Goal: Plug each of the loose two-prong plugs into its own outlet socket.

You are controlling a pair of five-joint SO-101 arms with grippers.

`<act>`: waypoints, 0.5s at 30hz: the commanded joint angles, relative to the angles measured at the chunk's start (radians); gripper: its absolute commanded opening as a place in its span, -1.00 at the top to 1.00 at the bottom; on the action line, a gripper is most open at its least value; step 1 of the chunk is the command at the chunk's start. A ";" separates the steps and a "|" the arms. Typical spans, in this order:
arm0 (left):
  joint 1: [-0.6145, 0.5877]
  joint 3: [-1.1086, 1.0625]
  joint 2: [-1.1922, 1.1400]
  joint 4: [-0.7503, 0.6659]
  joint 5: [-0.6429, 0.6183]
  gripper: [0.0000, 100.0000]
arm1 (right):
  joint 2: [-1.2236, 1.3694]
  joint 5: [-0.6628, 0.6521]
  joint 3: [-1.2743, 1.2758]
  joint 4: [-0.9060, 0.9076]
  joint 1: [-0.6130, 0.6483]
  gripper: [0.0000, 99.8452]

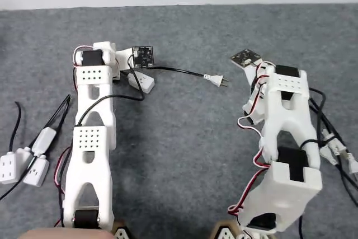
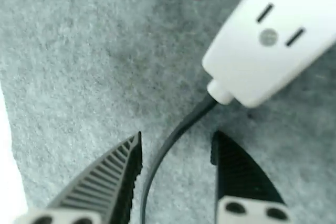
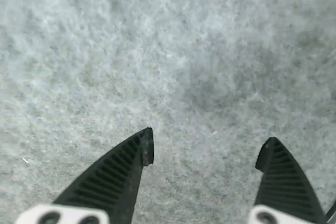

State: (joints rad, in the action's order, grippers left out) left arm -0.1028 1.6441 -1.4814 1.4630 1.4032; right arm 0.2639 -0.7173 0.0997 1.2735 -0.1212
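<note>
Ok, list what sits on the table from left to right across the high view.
White outlet sockets at the left edge → left arm → white outlet socket on a black cord → loose two-prong plug → right arm → white connector among cables at the right edge.

Your high camera hangs well above the grey carpet (image 1: pixel 184 155), looking down over the whole table. Your left wrist camera is right over the white outlet socket (image 2: pixel 273 40) (image 1: pixel 142 82), facing down at it from very close. That socket is what it shares with the high view. Your right wrist camera faces down too, close over carpet well right of the socket.
</note>
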 commanded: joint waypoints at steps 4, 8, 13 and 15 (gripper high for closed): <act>0.060 -0.018 -0.011 -0.034 0.038 0.66 | -0.004 0.009 -0.008 0.002 0.002 0.39; 0.058 -0.018 -0.009 0.028 0.110 0.98 | -0.004 0.009 -0.006 0.002 0.005 0.39; 0.038 -0.016 -0.009 0.055 0.140 0.98 | -0.002 0.009 -0.006 0.002 0.008 0.39; 0.035 -0.016 -0.008 0.058 0.137 0.98 | -0.002 0.009 -0.006 0.001 0.005 0.39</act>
State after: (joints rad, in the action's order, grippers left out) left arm -0.0783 1.6256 -1.4983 1.5106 1.5275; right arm 0.2639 -0.7173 0.0997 1.2735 -0.1212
